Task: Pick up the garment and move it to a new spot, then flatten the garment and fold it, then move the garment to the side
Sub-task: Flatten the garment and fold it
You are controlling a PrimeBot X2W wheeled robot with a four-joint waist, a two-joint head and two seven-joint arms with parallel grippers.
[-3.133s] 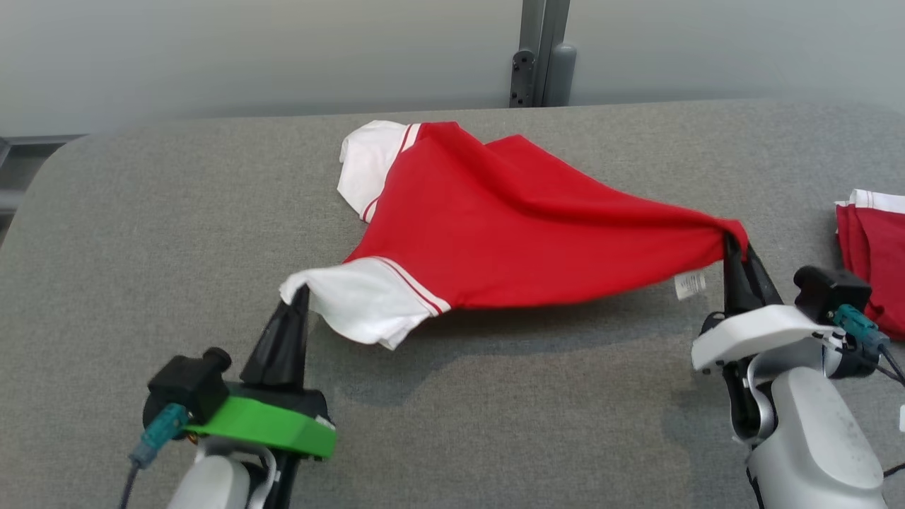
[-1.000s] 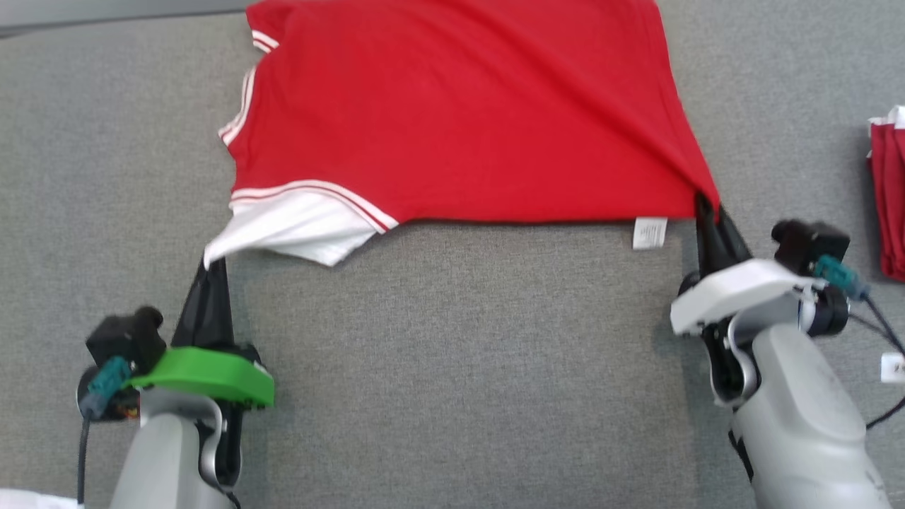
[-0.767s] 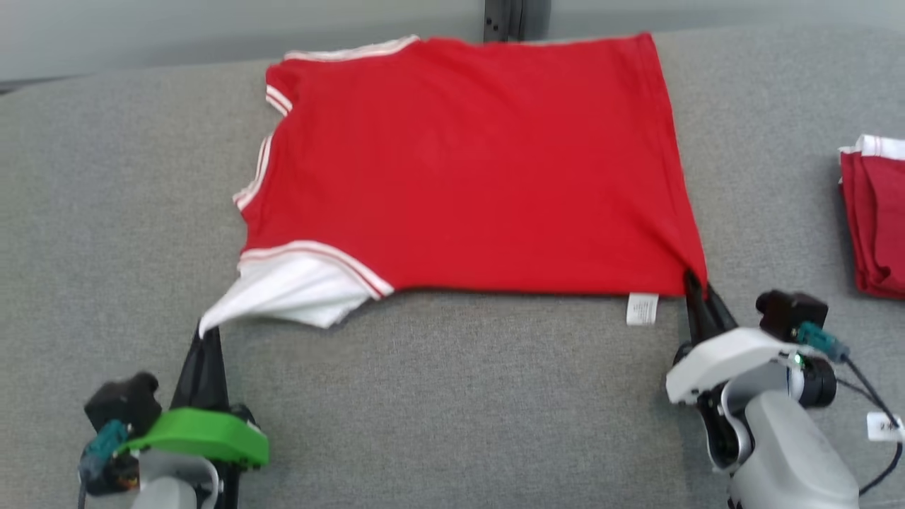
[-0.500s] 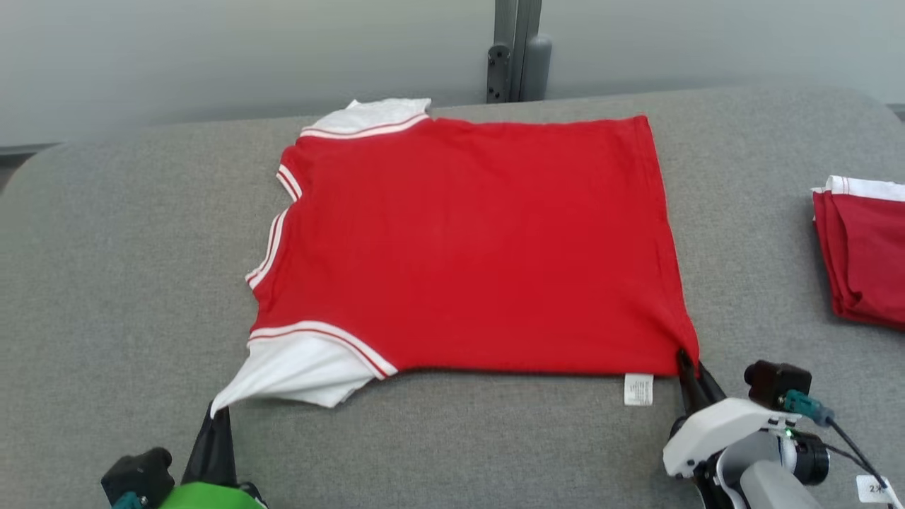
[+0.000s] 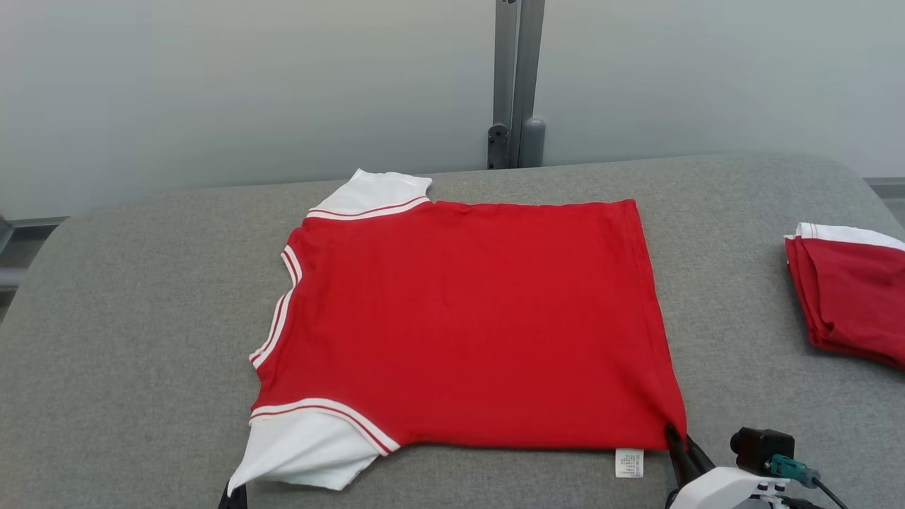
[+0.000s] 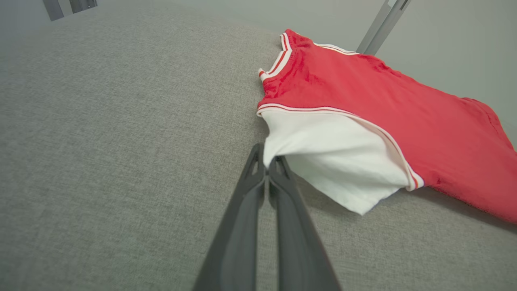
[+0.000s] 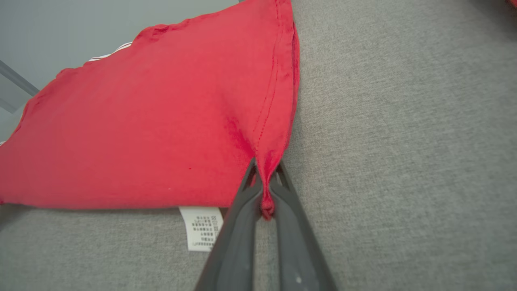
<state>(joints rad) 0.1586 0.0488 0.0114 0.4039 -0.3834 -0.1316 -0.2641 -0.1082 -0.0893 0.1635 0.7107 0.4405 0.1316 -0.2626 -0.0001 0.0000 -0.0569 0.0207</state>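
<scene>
The garment is a red T-shirt with white sleeves, spread nearly flat on the grey table, neck toward the left. My left gripper is shut on the tip of the near white sleeve, which lifts slightly off the cloth surface; its dark tip peeks in at the head view's bottom edge. My right gripper is shut on the near hem corner, pinching a small red fold between its fingers. A white care label hangs beside that corner.
A second red garment, folded, lies at the table's right edge. A grey post stands behind the table against a pale wall. Bare grey table surrounds the shirt on the left and front.
The shirt went from hanging bunched between the grippers to lying spread flat. The head camera tilted up, so both grippers slid down toward the bottom edge. Both grips are unchanged.
</scene>
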